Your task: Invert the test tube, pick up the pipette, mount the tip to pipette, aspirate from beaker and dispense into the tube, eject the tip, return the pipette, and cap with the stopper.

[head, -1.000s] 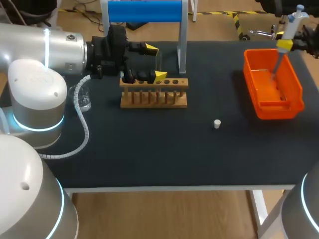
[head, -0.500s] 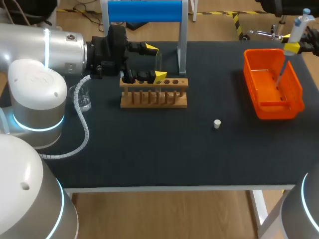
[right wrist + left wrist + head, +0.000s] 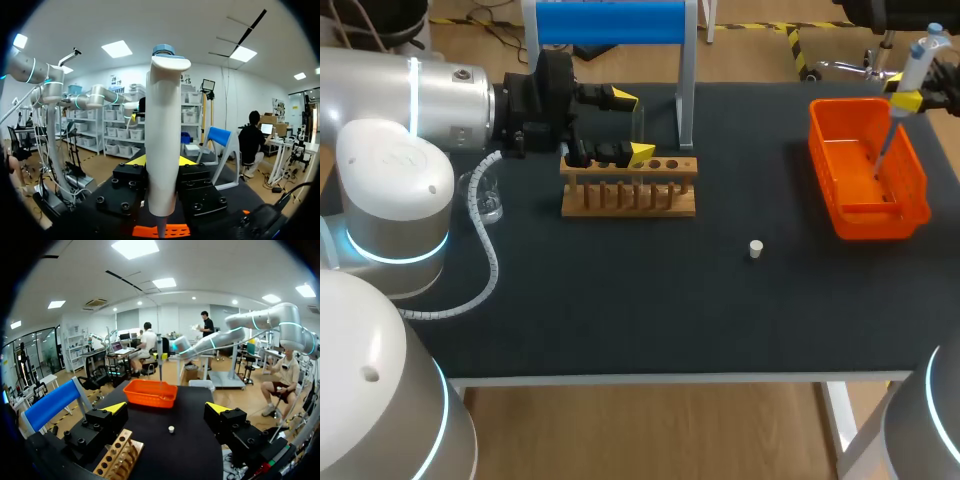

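Note:
My right gripper (image 3: 912,92) is shut on the white pipette (image 3: 916,55) and holds it upright over the orange bin (image 3: 830,215). The pipette's thin lower end (image 3: 883,152) points down into the bin. In the right wrist view the pipette (image 3: 164,145) stands between the gripper (image 3: 161,162) fingers. My left gripper (image 3: 631,125) is open at the wooden rack (image 3: 630,187), with a clear test tube (image 3: 638,122) upright in the rack. The left wrist view shows the rack (image 3: 117,456) under the left finger. The white stopper (image 3: 756,248) lies on the mat. A glass beaker (image 3: 490,200) stands to the rack's left.
A blue-topped stand (image 3: 610,22) rises behind the rack, its post (image 3: 686,100) close to the left gripper. From the left wrist view, the stopper (image 3: 171,429) and the orange bin (image 3: 150,393) lie ahead of the gripper (image 3: 166,409). Dark mat (image 3: 650,300) covers the table.
My right gripper has carried the pipette a little to the right over the orange bin, and is still moving slowly. The left arm has not moved.

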Action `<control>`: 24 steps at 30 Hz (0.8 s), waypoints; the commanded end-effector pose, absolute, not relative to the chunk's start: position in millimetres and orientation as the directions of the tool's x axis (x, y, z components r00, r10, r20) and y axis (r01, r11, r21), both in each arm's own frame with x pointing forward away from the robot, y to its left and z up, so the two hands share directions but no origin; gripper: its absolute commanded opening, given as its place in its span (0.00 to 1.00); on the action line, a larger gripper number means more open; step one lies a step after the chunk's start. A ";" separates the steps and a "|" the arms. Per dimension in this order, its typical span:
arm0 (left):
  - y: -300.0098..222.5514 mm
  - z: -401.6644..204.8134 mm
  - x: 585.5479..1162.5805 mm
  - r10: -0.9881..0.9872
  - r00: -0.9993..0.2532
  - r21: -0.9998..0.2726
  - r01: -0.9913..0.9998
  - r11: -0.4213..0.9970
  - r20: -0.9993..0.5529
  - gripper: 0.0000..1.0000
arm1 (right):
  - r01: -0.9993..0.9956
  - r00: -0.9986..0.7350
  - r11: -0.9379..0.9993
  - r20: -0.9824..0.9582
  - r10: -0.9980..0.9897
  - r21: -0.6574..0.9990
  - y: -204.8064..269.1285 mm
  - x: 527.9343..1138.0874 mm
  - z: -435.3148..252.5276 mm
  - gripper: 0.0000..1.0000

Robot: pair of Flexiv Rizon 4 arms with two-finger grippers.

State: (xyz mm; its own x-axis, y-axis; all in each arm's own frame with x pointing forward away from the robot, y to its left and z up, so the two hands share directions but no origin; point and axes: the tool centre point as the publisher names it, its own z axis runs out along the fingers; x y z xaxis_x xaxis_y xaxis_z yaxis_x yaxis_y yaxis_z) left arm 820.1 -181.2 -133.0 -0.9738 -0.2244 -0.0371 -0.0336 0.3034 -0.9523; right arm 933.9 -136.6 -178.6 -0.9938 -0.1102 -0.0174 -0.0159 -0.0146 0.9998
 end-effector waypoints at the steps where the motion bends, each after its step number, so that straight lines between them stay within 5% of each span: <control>1: -180.4 -133.7 819.7 -0.224 -0.974 -0.953 -0.032 0.301 -0.039 1.00 | -0.013 -0.988 -0.015 -0.015 -0.153 1.000 -140.0 937.6 -182.1 0.00; 24: -180.4 -133.7 819.7 -0.224 -0.974 -0.953 -0.032 0.301 -0.039 1.00 | -0.006 -0.985 -0.017 -0.009 -0.173 1.000 -138.6 935.1 -185.7 0.00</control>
